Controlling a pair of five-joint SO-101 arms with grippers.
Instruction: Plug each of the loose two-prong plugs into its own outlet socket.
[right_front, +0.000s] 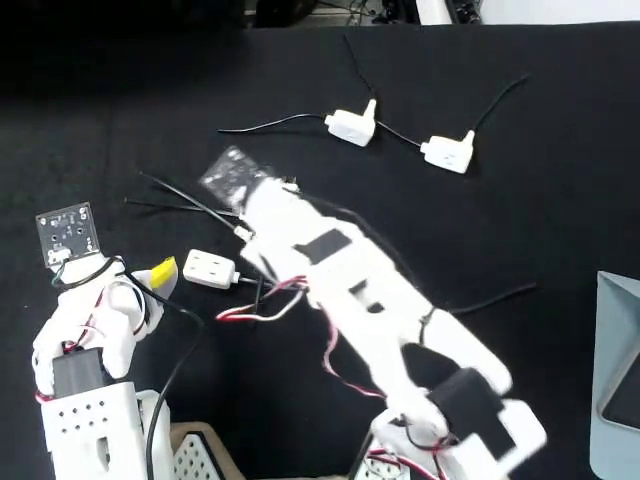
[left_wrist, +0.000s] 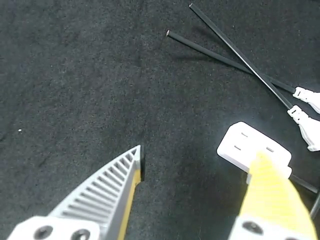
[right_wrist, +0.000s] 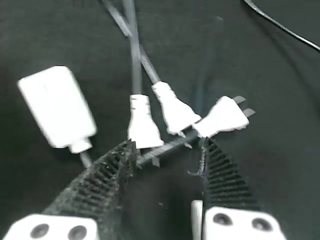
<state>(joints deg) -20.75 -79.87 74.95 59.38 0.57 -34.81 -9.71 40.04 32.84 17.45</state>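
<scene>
Three white two-prong plugs lie close together on the black table: one (right_wrist: 142, 126), a second (right_wrist: 173, 113) and a third (right_wrist: 225, 116) with its prongs pointing away. My right gripper (right_wrist: 166, 148) is open just behind them, a black cord crossing between its fingertips. A white outlet socket (right_wrist: 57, 106) lies beside the plugs. My left gripper (left_wrist: 197, 156) is open low over the table, its yellow finger (left_wrist: 270, 192) over the edge of that same socket (left_wrist: 252, 147). From above, the socket (right_front: 210, 268) sits between the two arms. Two more sockets (right_front: 352, 126) (right_front: 448, 153) lie farther back.
Thin black cords (left_wrist: 235, 55) run out from the plugs across the table toward the left. Another cord (right_front: 268, 125) trails from the far sockets. A grey-blue tray (right_front: 618, 380) stands at the right edge. The right arm (right_front: 330, 265) covers the table's middle.
</scene>
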